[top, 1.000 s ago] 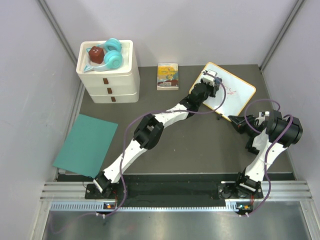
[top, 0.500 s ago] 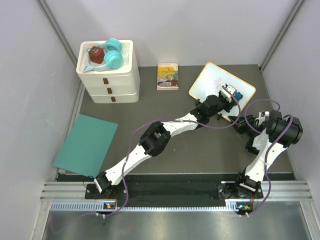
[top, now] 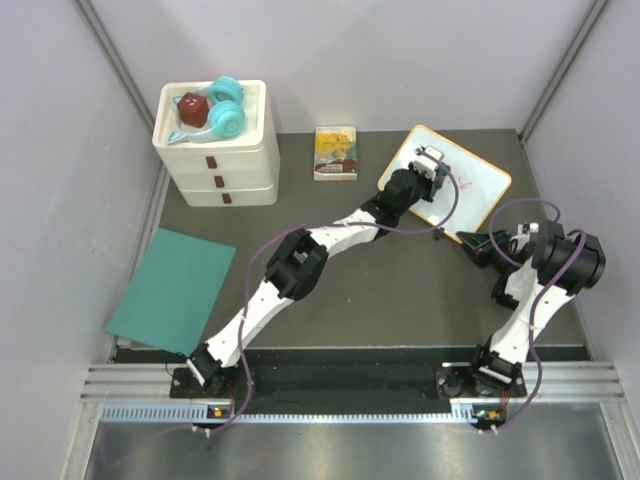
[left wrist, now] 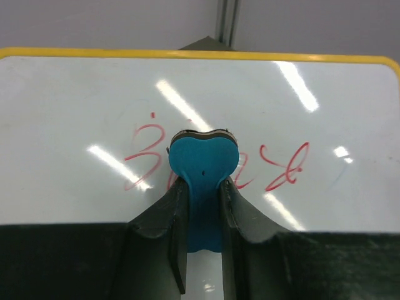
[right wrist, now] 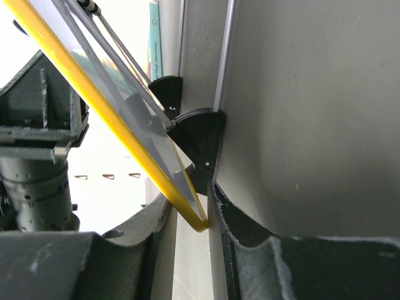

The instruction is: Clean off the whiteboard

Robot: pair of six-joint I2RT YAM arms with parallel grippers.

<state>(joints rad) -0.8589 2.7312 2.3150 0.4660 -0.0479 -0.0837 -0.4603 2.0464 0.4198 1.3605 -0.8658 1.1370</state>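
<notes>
Red scribbles [left wrist: 282, 167] mark the white rectangular whiteboard [top: 480, 182] with a thin yellow frame, which I see propped tilted at the far right of the dark grey table [top: 380, 285]. My left gripper [left wrist: 201, 190] is clamped on a blue heart-shaped eraser [left wrist: 201, 155] set against those marks. My right gripper [right wrist: 190, 209] pinches the board's yellow edge.
</notes>
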